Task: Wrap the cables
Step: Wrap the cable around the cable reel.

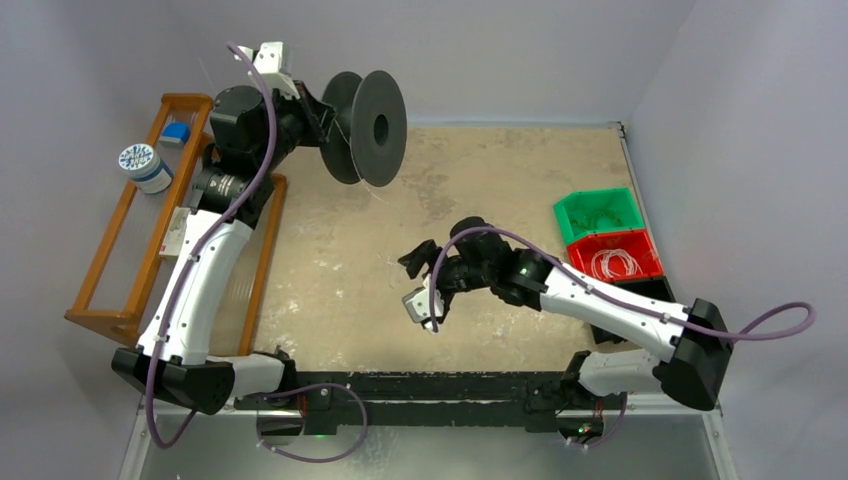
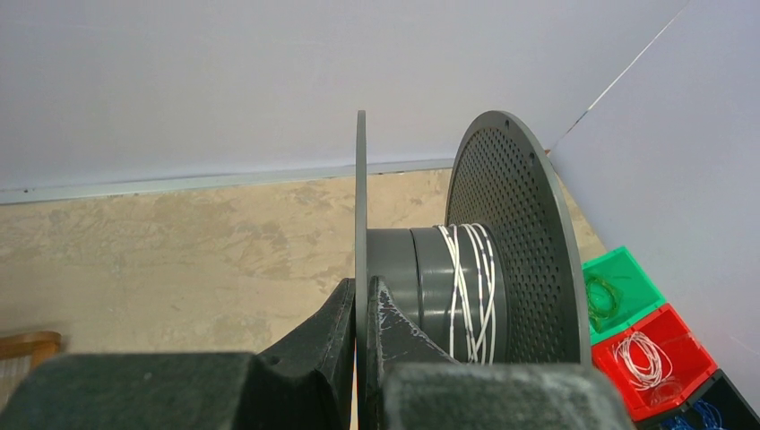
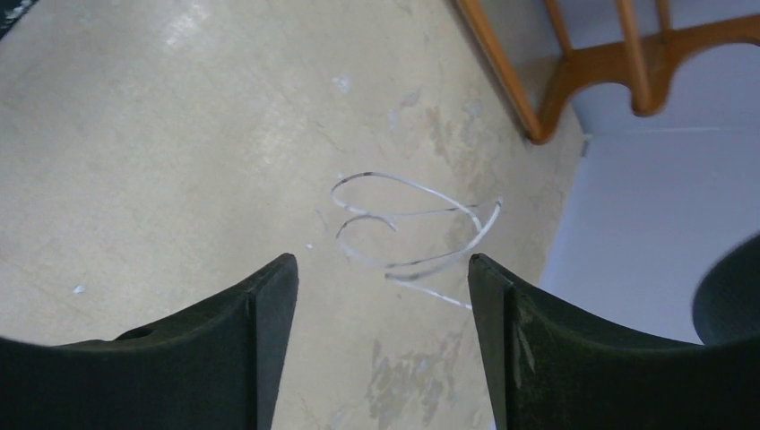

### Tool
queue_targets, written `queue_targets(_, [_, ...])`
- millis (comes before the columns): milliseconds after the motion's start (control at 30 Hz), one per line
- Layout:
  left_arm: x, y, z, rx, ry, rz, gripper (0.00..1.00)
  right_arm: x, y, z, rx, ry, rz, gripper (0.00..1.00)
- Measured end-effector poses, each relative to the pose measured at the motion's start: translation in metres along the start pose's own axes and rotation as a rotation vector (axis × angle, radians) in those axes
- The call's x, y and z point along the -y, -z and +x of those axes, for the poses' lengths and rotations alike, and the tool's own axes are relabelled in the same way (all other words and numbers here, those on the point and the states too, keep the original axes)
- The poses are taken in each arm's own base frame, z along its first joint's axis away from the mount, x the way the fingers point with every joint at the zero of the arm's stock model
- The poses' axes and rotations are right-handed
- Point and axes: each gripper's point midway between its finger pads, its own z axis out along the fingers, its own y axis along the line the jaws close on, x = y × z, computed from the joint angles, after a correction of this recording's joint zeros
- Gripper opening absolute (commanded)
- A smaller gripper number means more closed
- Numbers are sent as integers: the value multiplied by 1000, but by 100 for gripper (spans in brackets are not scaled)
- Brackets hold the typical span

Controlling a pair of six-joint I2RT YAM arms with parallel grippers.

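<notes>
Cable [image 3: 417, 184] pickup for the spool [image 2: 515, 233]
Left fingers [image 2: 394, 336] clamp its flange; right fingers [image 3: 264, 331], apart, should straddle the centre-frame loops.

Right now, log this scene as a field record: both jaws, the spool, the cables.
left jaws: shut on the near flange of the spool, flanges upright
wound cable: several whitish turns around the spool's hub
right jaws: open, holding nothing
loose cable: curled loops ahead of the right jaws, ungripped
red bin: holds more whitish cable coils
</notes>
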Motion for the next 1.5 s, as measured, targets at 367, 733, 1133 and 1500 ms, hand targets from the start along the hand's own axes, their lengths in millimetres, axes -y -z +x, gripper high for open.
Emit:
queue_targets(367, [3,2,-8,18,-2,6,0,13,1,53,-238,-109,141,79])
queue_targets(733, [25,5,-5,-6,15,125,0,88,56,77,33,-483,470,82])
queue_targets(1133, [62,18,-18,6,50,314,0,84,51,47,451,-581,340,81])
queue_targets(1500, [75,25,-27,23,72,388,0,77,24,48,574,-752,234,80])
